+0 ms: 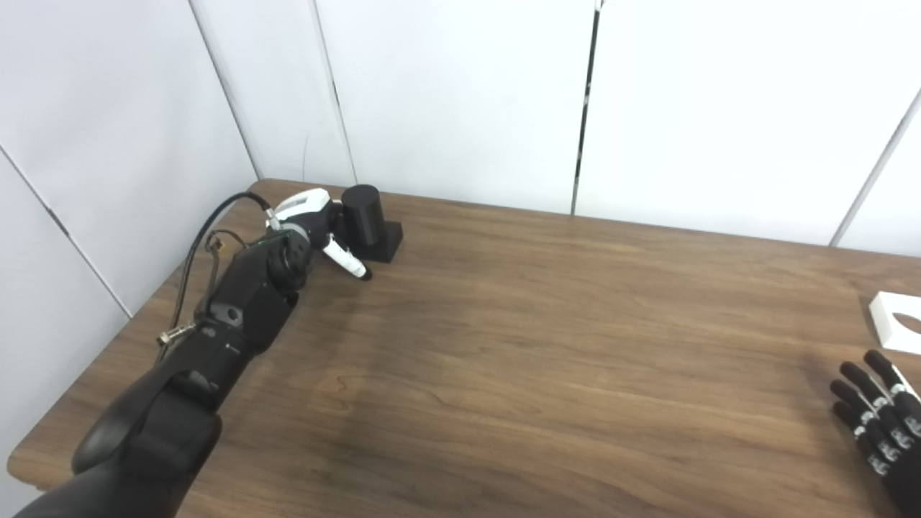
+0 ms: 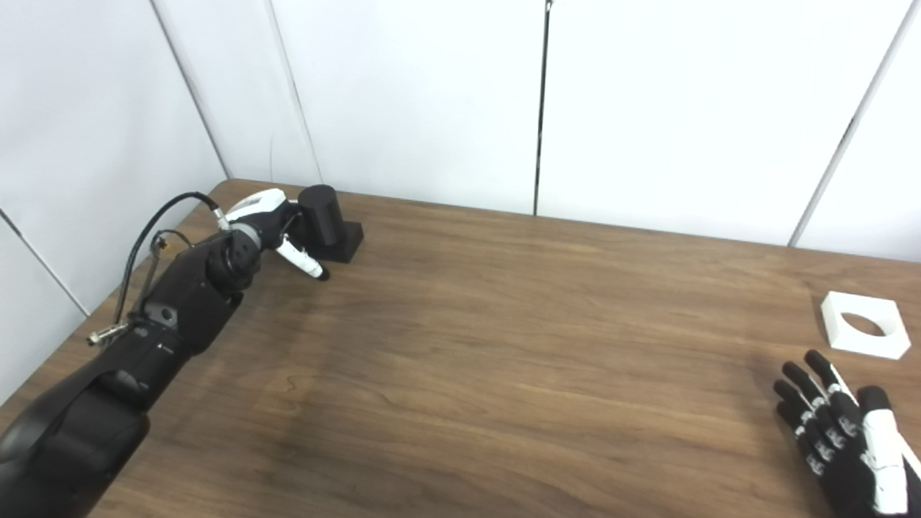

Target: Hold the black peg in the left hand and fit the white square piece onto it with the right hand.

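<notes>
bright even light, soft shadows (slightly soft focus)

Table (image 2: 504,345) – brown wood grain, smooth; black peg (image 2: 322,216) – matt; white square piece (image 2: 863,334) – matt.

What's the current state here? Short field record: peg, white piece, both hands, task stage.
peg: black peg upright on its square base, far left corner of the table
white piece: white square piece with round hole, flat on table at right, untouched
left robot hand: left hand at the peg, fingers beside it; open, not grasping
right robot hand: right hand open, near side of the white piece, apart from it
stage: piece not yet picked up, not fitted
</notes>
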